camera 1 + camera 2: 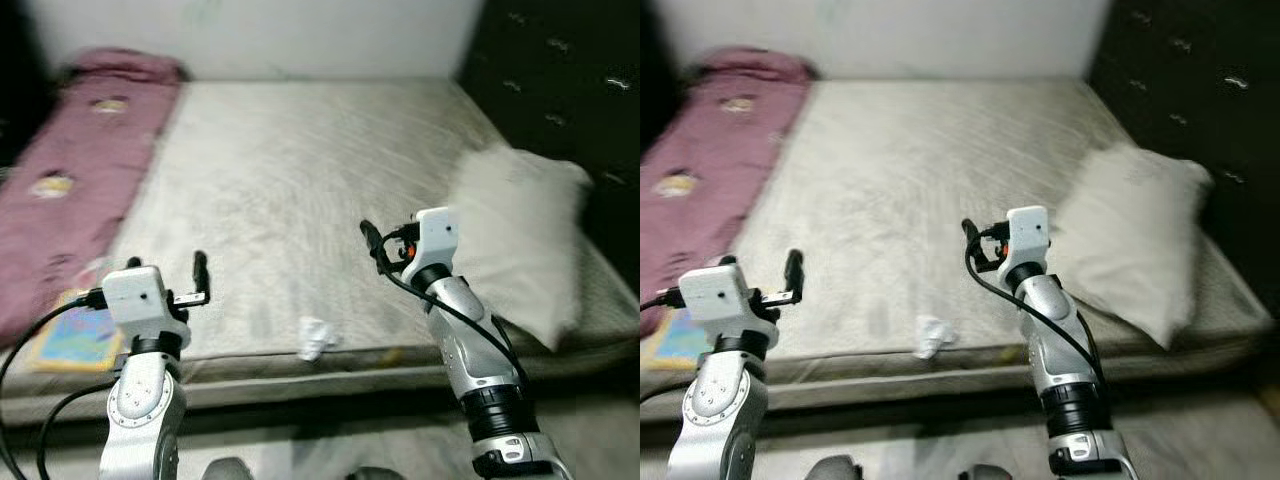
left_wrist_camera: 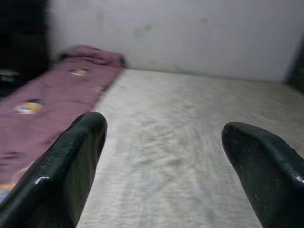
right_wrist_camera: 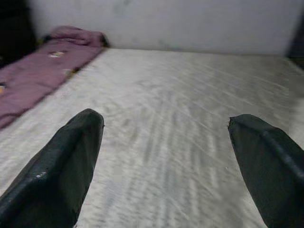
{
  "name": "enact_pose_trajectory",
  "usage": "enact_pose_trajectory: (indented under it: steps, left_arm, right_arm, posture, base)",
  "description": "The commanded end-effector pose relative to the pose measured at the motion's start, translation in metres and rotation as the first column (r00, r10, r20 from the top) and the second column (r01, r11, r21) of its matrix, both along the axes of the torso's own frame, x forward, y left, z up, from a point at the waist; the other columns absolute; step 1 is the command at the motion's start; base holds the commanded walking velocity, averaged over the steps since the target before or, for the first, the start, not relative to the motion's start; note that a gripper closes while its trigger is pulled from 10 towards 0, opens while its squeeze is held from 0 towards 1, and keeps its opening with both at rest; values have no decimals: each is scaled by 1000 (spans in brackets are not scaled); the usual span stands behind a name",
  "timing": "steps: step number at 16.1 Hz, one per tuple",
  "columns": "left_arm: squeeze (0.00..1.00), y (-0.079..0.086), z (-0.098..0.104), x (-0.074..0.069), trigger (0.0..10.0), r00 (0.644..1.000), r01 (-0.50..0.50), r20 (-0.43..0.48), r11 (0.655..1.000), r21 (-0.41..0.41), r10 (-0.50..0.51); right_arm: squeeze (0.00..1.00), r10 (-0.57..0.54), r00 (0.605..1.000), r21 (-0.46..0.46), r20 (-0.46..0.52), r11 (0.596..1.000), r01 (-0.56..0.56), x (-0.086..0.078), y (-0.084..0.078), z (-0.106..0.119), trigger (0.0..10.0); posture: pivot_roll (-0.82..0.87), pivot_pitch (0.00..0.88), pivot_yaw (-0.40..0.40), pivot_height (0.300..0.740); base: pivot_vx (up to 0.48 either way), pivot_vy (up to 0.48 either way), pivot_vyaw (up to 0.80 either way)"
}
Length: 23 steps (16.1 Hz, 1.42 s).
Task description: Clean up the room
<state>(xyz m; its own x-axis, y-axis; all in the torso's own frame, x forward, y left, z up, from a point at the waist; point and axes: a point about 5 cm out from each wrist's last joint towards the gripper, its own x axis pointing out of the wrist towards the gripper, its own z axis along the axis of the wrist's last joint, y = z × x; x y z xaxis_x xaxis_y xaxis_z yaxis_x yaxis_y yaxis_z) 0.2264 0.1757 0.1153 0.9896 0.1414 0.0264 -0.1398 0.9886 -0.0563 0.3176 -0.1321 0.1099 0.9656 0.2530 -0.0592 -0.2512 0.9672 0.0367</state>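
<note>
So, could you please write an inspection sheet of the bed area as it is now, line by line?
Surface: grey mattress, bare in the middle.
Job's things: crumpled white tissue near the front edge; white pillow on the robot's right; purple blanket along the left.
Clutter: colourful book at the front left.
Grippers: left gripper open, empty, above the front edge; right gripper open, empty, above the mattress.
Cables: black cables along both arms.
Surroundings: white wall behind; dark padded panel on the right.
</note>
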Motion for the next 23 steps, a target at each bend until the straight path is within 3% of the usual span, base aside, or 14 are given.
enact_pose_trajectory:
  steps: [1,5,8,13,16,23]
  left_arm:
    - [0,4,2,-1,10000,1000,-13,5,1000,1,13]
    - [0,6,3,-2,10000,999,-25,21,999,21,24]
    - [0,8,2,-8,10000,999,-52,14,998,23,51]
    - [0,9,-5,-19,10000,997,-70,-34,997,44,71]
    - [0,7,-4,-18,10000,997,-63,-40,997,34,64]
    - [0,9,0,-13,10000,997,-75,-24,997,32,76]
  right_arm:
    - [0,-1,1000,8,6,1000,1,1,1,3,10000]
    - [0,6,1000,10,15,1000,-7,4,2,5,10000]
    - [0,-25,1000,62,4,998,25,4,2,8,10000]
    - [0,-49,999,65,-16,997,50,-6,-2,3,10000]
    - [0,-39,999,61,-23,997,40,-9,-1,2,10000]
    - [0,-17,999,65,-31,998,19,-7,3,4,10000]
  posture:
    - [3,0,-37,740]
    - [9,0,-42,740]
    - [29,0,-47,740]
    - [24,0,-41,740]
    - [8,0,-40,740]
    - [12,0,-44,662]
  base:
    - [0,0,0]
    - [0,0,0]
    - [0,0,0]
    - [0,0,0]
    - [0,0,0]
    - [0,0,0]
